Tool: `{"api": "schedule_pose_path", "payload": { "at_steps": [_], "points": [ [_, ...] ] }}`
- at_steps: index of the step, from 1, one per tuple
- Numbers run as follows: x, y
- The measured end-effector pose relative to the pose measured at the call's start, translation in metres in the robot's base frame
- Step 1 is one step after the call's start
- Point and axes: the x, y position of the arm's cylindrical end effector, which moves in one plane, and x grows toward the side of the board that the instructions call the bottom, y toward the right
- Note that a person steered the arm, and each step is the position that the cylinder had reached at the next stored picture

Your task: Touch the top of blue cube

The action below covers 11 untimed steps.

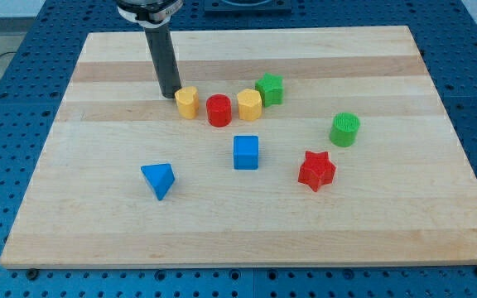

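Note:
The blue cube (pixel 245 152) sits near the middle of the wooden board (pixel 98 215). My tip (pixel 168 95) rests on the board toward the view's top left, well up and left of the blue cube, close beside the left yellow block (pixel 187 103). A red cylinder (pixel 219 110) and a second yellow block (pixel 249 105) lie in a row between my tip's side and the cube's top.
A green star (pixel 269 88) lies right of the yellow block. A green cylinder (pixel 345 129) and a red star (pixel 316 170) lie to the cube's right. A blue triangular block (pixel 159 180) lies to its lower left.

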Motion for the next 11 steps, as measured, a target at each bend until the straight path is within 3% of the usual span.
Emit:
{"api": "schedule_pose_path", "payload": {
  "at_steps": [3,4,5,6,7,10,11],
  "points": [
    [0.006,0.025],
    [0.01,-0.025],
    [0.05,-0.082],
    [0.096,-0.067],
    [0.111,-0.015],
    [0.095,0.181],
    [0.117,0.196]
  ]
}}
